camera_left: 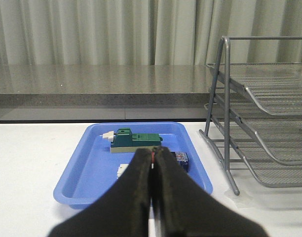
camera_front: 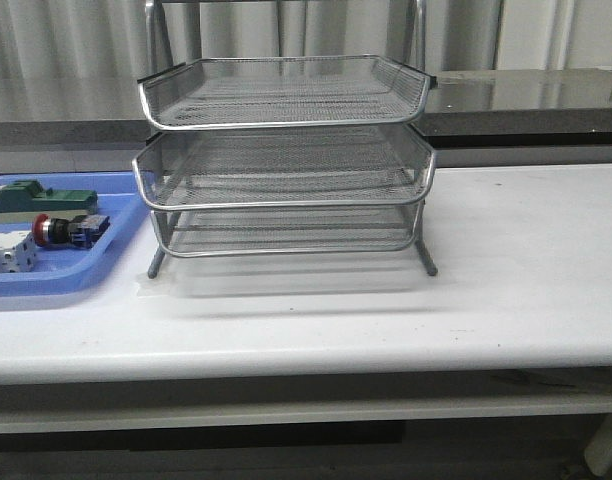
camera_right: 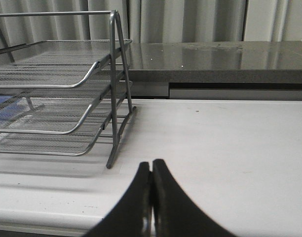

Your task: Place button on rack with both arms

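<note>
The button lies on its side in a blue tray at the table's left, red head pointing left. The silver three-tier wire rack stands mid-table, and I see nothing lying in its trays. In the left wrist view my left gripper is shut with nothing held, short of the tray's near side. Its fingers hide most of the button, leaving only the blue body end and a red sliver showing. My right gripper is shut and holds nothing, above bare table to the right of the rack. Neither gripper appears in the front view.
A green block part sits at the tray's back and a white block part at its front left. A grey counter runs behind the table. The rack's leg stands farther off, to the left of my right gripper.
</note>
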Robot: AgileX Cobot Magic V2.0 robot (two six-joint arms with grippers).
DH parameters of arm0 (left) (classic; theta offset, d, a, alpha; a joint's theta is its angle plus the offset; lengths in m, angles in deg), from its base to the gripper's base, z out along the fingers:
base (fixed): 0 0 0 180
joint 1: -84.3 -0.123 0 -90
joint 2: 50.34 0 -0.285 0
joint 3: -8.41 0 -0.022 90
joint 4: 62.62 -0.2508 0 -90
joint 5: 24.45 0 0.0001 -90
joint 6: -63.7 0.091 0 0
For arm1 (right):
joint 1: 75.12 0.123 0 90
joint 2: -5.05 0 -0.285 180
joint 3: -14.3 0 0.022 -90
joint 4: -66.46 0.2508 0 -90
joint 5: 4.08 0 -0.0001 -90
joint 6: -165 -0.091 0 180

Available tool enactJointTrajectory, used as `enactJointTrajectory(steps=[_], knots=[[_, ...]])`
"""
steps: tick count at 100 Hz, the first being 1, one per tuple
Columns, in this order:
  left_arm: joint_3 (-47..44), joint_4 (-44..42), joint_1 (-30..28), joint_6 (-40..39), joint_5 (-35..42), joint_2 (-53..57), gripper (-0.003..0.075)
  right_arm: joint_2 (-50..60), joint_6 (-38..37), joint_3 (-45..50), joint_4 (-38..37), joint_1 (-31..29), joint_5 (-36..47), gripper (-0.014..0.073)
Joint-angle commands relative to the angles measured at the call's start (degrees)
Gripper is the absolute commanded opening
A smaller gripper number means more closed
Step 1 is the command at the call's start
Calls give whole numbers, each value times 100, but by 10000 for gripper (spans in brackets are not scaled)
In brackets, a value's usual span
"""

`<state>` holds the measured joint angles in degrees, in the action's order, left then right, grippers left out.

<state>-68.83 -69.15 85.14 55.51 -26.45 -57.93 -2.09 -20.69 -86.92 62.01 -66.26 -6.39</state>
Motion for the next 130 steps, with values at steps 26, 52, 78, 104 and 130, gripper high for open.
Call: enactJointTrajectory(steps=[26,52,78,104,130], knots=[[-272,29,41,-48,473,199,-20,95,4,-96,-68,-28,473,-66],[-272,29,41,-48,473,199,-20,95,4,-96,-68,-28,473,-66],[-272,29,41,-48,473,199,-20,94,4,-96,-73,-28,479,-66],[-272,29,41,-48,473,199,-20,94,4,-131,-66,-28,1106,-66],[-272,29,41,-48,473,199,-20,-165,4,-1077,119,-28,-274,-66]])
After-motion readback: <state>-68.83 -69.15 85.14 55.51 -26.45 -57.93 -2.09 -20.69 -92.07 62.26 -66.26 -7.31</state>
